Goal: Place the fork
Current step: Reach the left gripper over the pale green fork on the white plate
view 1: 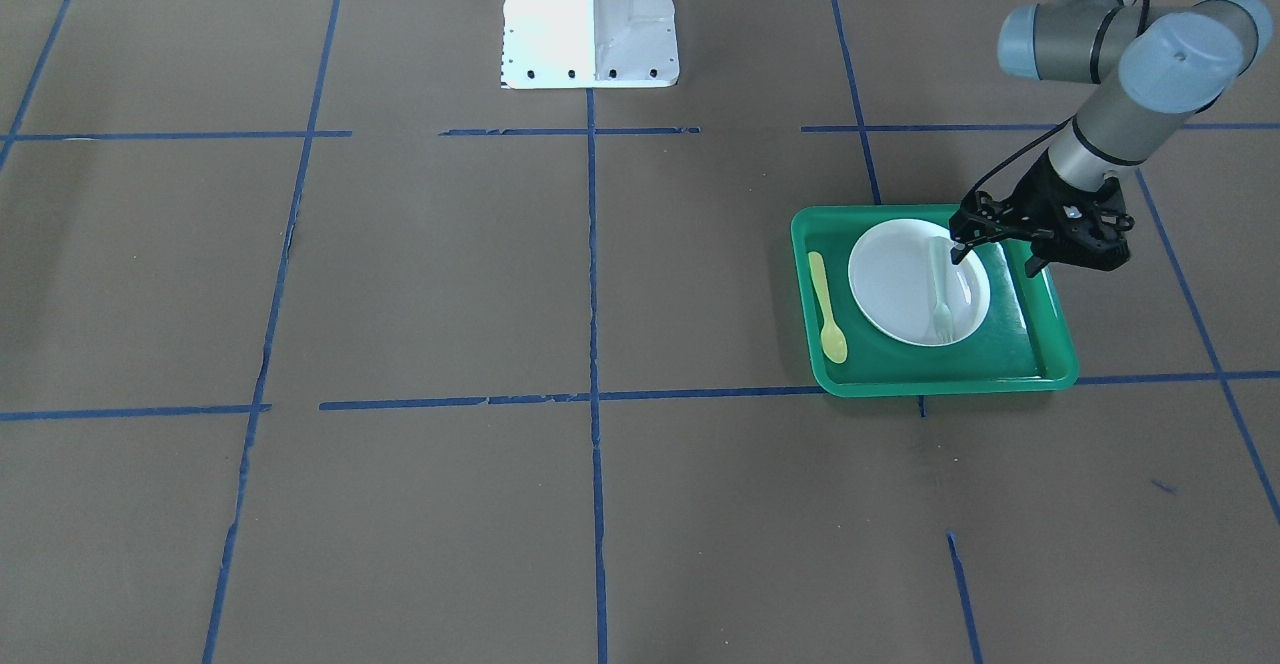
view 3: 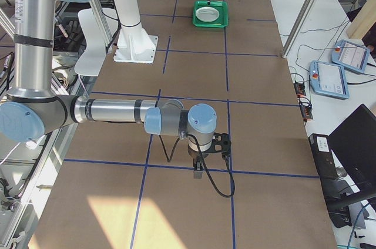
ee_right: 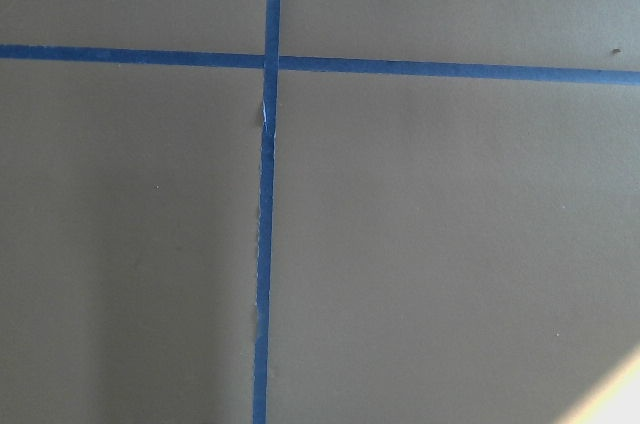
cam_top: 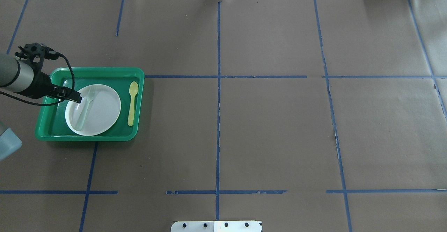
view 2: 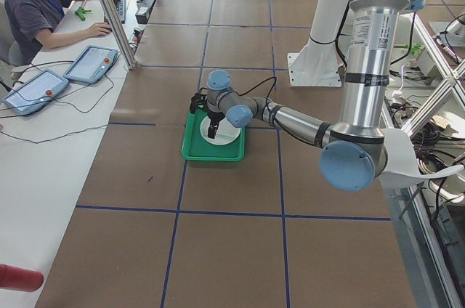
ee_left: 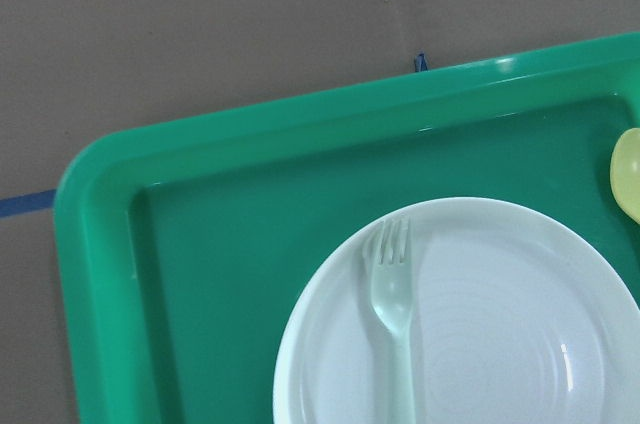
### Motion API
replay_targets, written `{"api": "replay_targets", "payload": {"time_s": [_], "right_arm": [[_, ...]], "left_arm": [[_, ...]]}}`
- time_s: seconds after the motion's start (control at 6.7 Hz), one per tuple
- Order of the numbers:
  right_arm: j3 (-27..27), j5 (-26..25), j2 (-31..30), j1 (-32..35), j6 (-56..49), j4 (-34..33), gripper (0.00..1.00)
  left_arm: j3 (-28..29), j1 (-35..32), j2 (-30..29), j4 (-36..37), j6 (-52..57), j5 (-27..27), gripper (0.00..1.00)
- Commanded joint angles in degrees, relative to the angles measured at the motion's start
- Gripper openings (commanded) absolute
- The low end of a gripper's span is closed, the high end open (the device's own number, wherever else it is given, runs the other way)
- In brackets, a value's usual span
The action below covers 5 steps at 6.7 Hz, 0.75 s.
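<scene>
Fork (ee_left: pixel 392 294): lies flat on the white plate (ee_left: pixel 500 334), tines pointing away from the robot, nothing gripping it.
Plate: inside the green tray (ee_left: pixel 190 244), with the yellow spoon (view 1: pixel 828 309) beside it.
Left gripper (view 1: pixel 997 258): jaws apart, over the plate's edge by the fork's handle.
Right gripper (view 3: pixel 198 171): over the counter (view 3: pixel 264 114), well apart from the tray; parted or closed, cannot tell.
Progress: fork not yet grasped; the left arm is moving in to take it.

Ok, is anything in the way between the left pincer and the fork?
Nothing visible. The fork lies bare on the white plate in the green tray, and the left pincer hangs open just beside its handle. The yellow spoon lies clear, across the plate.
</scene>
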Motion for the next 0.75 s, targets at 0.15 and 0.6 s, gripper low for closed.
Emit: {"api": "replay_targets", "payload": {"time_s": [0.15,0.6], "right_arm": [[0.0,0.0,0.0,0.0,0.0,0.0,1.00],[0.1,0.0,0.0,0.0,0.0,0.0,1.00]], "left_arm": [[2.8,3.8,-0.2,-3.7,-3.7,1.5,0.86],[3.3,4.5,-0.1,-3.7,-3.9,1.4,0.83]]}}
